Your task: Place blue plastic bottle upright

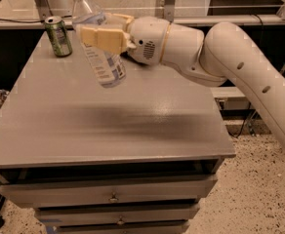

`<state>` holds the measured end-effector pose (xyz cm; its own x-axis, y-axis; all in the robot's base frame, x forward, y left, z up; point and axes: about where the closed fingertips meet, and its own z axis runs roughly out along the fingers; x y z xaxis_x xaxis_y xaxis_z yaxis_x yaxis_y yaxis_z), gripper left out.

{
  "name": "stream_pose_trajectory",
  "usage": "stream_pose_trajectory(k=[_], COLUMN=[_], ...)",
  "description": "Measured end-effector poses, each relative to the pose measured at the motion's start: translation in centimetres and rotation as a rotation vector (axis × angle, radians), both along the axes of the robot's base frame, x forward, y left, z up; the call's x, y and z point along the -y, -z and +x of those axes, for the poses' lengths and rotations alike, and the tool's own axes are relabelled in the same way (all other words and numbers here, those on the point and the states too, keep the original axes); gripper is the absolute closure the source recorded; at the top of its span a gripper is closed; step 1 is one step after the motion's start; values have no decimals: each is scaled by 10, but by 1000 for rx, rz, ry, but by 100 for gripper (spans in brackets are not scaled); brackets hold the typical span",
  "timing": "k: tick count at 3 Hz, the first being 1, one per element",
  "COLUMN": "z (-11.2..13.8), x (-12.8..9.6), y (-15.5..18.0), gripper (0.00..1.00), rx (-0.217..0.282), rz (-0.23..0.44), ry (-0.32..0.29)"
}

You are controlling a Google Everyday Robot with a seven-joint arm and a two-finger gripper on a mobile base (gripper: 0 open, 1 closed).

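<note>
1. Holding the blue plastic bottle (107, 68) aloft, the gripper (91, 29) is clamped across the bottle's midsection, one tan finger (103, 38) lying across the near side above the label.
2. I see the bottle hanging over the far left part of the table (132, 126), just right of the green can (58, 35) that stands upright at the far left corner. Bottle and can are apart.
3. The white cap points up and away toward the far left corner, and the base leans toward the middle of the table. The bottle is tilted, not yet vertical.
4. A broad shadow lies across the centre of the tabletop, and I judge from it that the base is clear of the surface.
5. Done so far, by my reading: the bottle is picked up and secured in a firm grasp.
6. Left to do: rotate the wrist until the cap is straight over the base, lower the base flat onto bare tabletop away from the can, then let go and see that it stands.
7. The arm (240, 67) reaches in from the right edge, leaving the near half of the table free for the set-down.
</note>
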<state>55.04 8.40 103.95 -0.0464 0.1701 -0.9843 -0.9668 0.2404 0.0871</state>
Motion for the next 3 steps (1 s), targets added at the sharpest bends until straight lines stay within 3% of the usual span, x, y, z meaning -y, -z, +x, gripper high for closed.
stream_pose_trajectory(k=[1, 2, 3], z=[-11, -21, -31], x=[-1, 2, 6], y=[4, 15, 28], gripper=[100, 100, 100], rx=[100, 134, 132], rz=[-25, -4, 64], ry=[-42, -49, -35])
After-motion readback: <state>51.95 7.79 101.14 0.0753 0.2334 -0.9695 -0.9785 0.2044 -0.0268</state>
